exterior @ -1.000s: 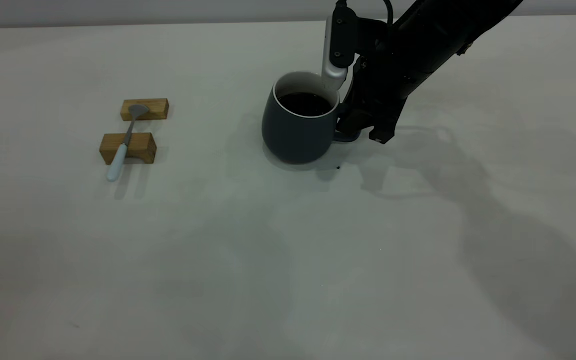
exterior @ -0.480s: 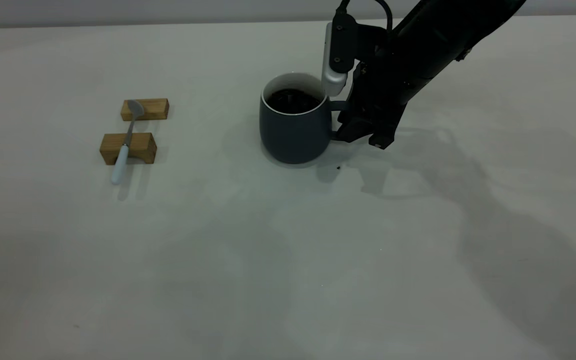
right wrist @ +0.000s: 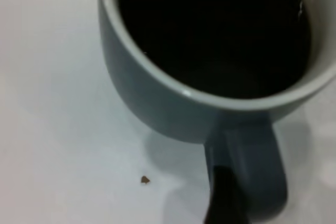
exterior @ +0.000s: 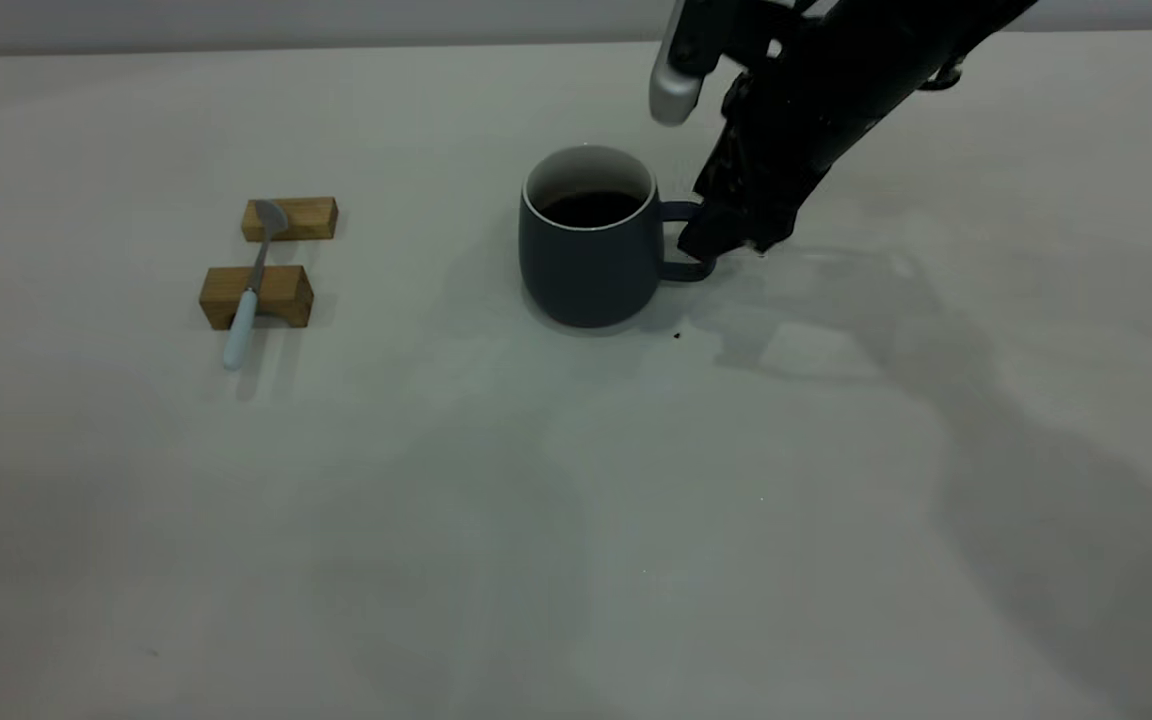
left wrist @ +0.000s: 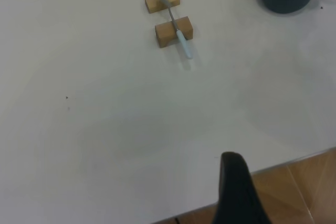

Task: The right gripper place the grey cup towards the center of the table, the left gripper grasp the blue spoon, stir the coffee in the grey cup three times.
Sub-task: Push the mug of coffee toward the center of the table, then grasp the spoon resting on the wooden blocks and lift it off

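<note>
The grey cup (exterior: pixel 586 255) stands upright on the table (exterior: pixel 576 480) near its middle, with dark coffee (exterior: pixel 591 208) inside and its handle (exterior: pixel 684 240) facing the right arm. My right gripper (exterior: pixel 704 170) is open just beside and above it. Its silver finger (exterior: pixel 671 95) hangs clear above the rim, and its black finger (exterior: pixel 731 235) is by the handle. In the right wrist view the cup (right wrist: pixel 173 108) fills the frame and the black finger (right wrist: pixel 226 203) lies over the handle. The blue spoon (exterior: pixel 251 280) rests across two wooden blocks, far left of the cup. The left gripper (left wrist: pixel 236 192) hovers off the table edge, far from the spoon (left wrist: pixel 176 27).
Two tan wooden blocks (exterior: pixel 289 218) (exterior: pixel 256 297) carry the spoon. A tiny dark speck (exterior: pixel 677 335) lies just in front of the cup. The left wrist view shows the table edge with wooden floor (left wrist: pixel 299 182) beyond it.
The cup went from tilted and held to standing upright, slightly farther left. The right gripper has let go and risen, its silver finger leaving the rim.
</note>
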You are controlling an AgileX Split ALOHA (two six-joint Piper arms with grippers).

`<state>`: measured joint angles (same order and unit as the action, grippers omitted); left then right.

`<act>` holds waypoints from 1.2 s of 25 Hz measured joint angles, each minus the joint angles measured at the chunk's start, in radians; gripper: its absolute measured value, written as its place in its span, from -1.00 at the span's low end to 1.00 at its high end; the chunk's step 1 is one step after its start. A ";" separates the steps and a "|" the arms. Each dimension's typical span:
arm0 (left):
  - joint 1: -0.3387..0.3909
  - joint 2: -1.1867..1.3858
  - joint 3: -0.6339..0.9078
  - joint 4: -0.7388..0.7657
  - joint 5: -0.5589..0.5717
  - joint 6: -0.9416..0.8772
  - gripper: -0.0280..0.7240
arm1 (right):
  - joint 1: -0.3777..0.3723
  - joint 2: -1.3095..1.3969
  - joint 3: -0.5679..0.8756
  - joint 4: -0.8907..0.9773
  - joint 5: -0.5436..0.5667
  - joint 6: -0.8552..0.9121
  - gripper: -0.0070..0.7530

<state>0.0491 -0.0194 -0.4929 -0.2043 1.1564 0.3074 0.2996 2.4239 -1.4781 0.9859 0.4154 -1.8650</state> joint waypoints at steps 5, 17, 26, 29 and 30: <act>0.000 0.000 0.000 0.000 0.000 0.000 0.49 | -0.026 -0.040 0.000 -0.103 0.140 0.178 0.54; 0.000 0.000 0.000 0.000 0.000 0.000 0.49 | -0.085 -0.401 0.026 -0.487 0.559 1.393 0.54; 0.000 0.000 0.000 0.000 0.000 0.000 0.49 | -0.099 -1.059 0.465 -0.955 0.546 1.825 0.54; 0.000 0.000 0.000 0.000 0.000 0.000 0.49 | -0.106 -1.278 0.645 -0.986 0.571 1.857 0.54; 0.000 0.000 0.000 0.000 0.000 0.000 0.49 | -0.118 -1.347 0.704 -0.986 0.579 1.865 0.54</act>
<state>0.0491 -0.0194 -0.4929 -0.2046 1.1564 0.3074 0.1816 1.0772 -0.7743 0.0000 0.9949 0.0000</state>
